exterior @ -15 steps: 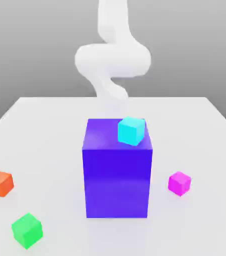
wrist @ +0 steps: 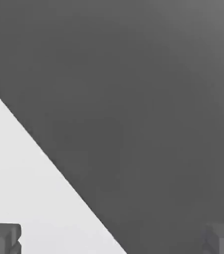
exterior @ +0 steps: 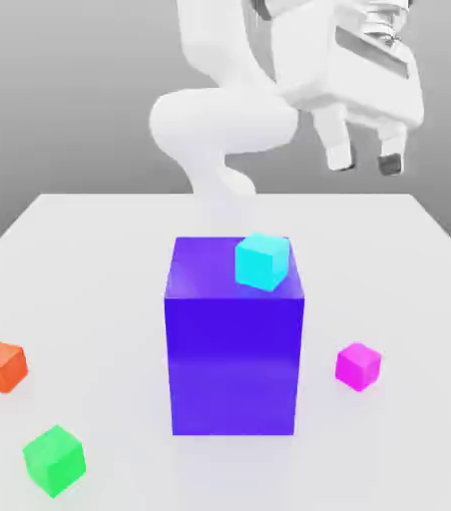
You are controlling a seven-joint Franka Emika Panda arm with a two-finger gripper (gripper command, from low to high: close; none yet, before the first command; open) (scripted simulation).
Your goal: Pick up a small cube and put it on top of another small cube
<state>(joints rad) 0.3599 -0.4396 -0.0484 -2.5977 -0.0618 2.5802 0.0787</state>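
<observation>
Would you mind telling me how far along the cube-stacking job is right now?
Nothing is stacked yet. The magenta cube sits untouched on the table. The gripper hangs open and empty, high above it. Descending, grasping, lifting and placing on another small cube all remain.

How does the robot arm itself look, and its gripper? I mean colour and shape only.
The arm is plain white, made of thick rounded segments with smooth bends. The gripper has a white boxy body with a grey ribbed part above it. Its two short fingers are white with dark grey tips. In the hand view the fingertips look like grey blocks. No cables or markings are visible.
</observation>
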